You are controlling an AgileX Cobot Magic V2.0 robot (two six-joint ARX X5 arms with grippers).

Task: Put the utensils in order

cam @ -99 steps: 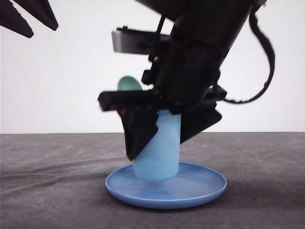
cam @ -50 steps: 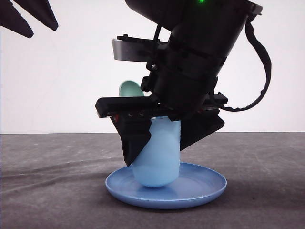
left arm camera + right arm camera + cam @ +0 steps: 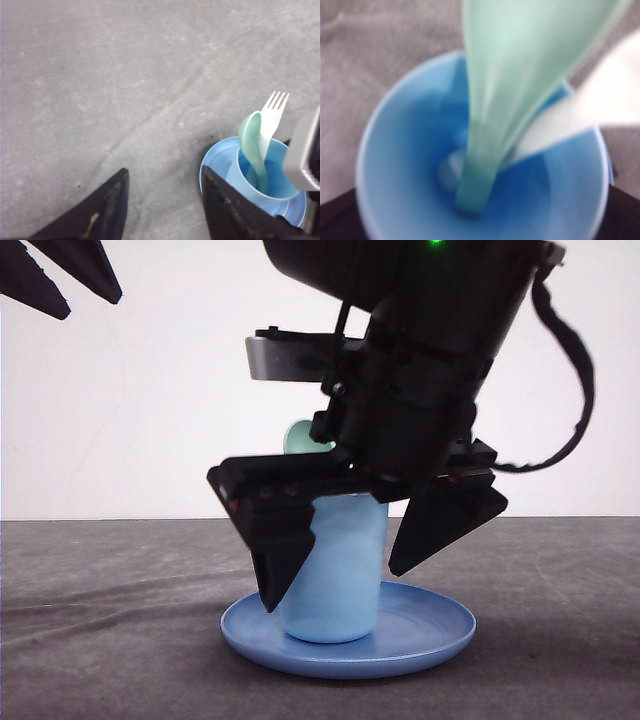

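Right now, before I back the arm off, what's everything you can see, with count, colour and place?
spoon: one, mint green, standing handle-down in the cup
fork: one, white, tines up, in the cup beside the spoon
cup: one, light blue, upright on the plate
plate: one, blue, on the table
table: one, grey
right gripper: one, black, open, fingers either side of the cup
left gripper: one, black, open, holding nothing
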